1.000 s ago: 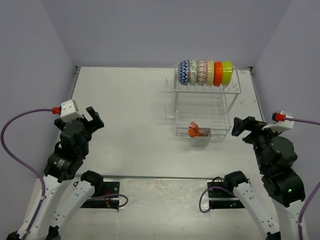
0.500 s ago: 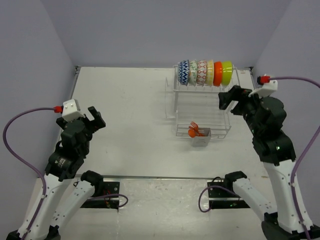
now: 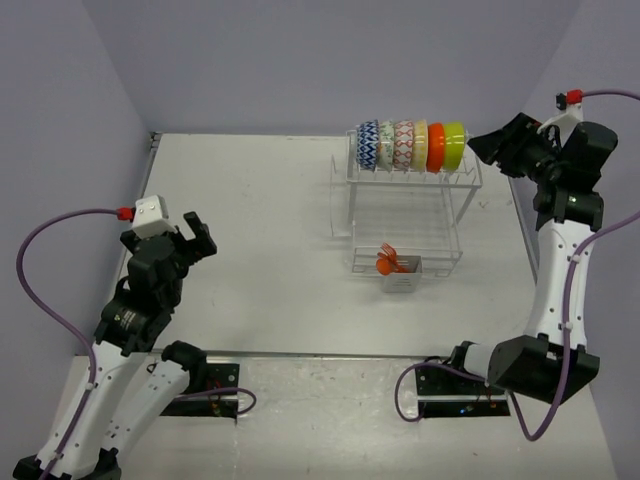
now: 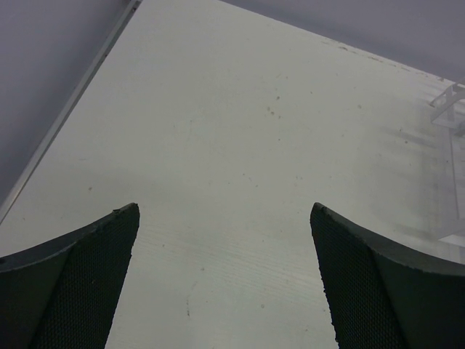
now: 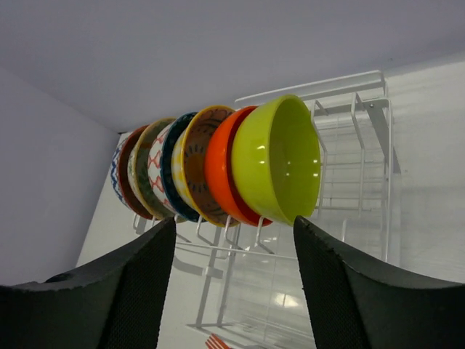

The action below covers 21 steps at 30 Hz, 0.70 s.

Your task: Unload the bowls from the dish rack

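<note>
a pale off-white surface with faint specks sits boxed in by plain lavender-grey walls on three sides, under even, soft light.

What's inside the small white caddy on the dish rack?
Orange utensils stick up out of the white cutlery caddy. Its walls hide their lower ends and anything else inside.

Orange utensils stick up in a bunch toward the right of the pale table, lavender walls around.

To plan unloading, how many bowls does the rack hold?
6, along the top row of the dish rack: blue-zigzag, green-patterned, red-patterned, pale yellow, orange, lime-green.
</note>
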### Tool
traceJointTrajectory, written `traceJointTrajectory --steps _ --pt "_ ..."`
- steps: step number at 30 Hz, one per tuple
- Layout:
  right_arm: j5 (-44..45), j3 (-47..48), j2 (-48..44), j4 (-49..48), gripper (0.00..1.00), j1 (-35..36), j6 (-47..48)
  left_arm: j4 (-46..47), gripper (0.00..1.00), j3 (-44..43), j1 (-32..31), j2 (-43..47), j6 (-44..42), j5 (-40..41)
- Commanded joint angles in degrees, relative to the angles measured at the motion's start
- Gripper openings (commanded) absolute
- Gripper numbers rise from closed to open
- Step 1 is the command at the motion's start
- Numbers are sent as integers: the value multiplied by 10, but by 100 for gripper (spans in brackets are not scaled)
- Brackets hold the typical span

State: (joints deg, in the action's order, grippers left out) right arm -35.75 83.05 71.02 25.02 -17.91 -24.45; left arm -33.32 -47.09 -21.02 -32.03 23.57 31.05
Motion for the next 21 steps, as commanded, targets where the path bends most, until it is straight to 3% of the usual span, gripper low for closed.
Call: traceJointTrajectory --steps 1,9,21 --pt "-118 -17 3 -58 65 -27 -29 33 100 2 4 -10 -15 -21" --pt "-136 -74 32 -151 63 -36 -45 39 100 4 4 -13 -20 -42" --pt "-212 -153 92 -377 43 -42 -126 41 100 5 12 -16 -23 -60"
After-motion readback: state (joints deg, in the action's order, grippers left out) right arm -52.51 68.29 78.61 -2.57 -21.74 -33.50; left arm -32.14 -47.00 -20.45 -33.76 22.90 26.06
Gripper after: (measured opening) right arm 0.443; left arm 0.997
